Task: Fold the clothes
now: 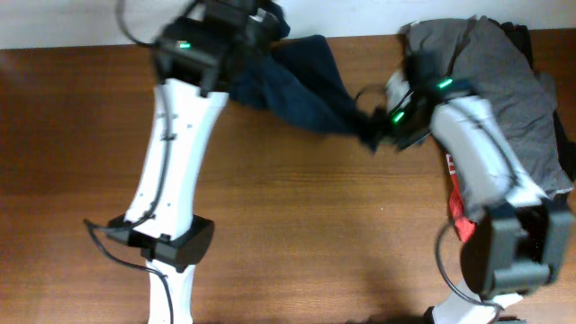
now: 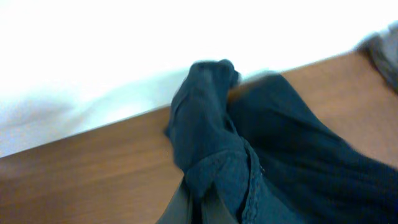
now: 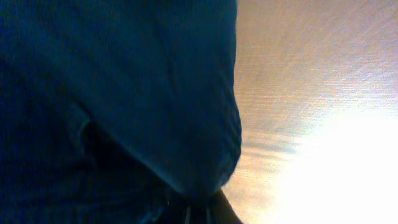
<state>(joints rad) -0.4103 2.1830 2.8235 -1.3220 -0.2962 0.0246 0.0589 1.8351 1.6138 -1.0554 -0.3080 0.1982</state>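
- We see a brown wooden table (image 1: 297,225) that fills almost the whole overhead view; its fine grain runs from side to side.
- Behind the far edge of the table there is a plain white wall (image 1: 54,22), visible only as a narrow band at the top.
- In the left wrist view this wall is very bright and shows no detail.
- In the right wrist view a strong light makes a white glare (image 3: 336,168) on the wood at the lower right.

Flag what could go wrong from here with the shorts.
1. Bunched shorts span left claw to right claw near the table's far edge: a slip could drop them off.
2. Cloth fills about the left half of the right wrist view, so that grip is hard to check.
3. The right arm sits beside the grey garment; may drag it.
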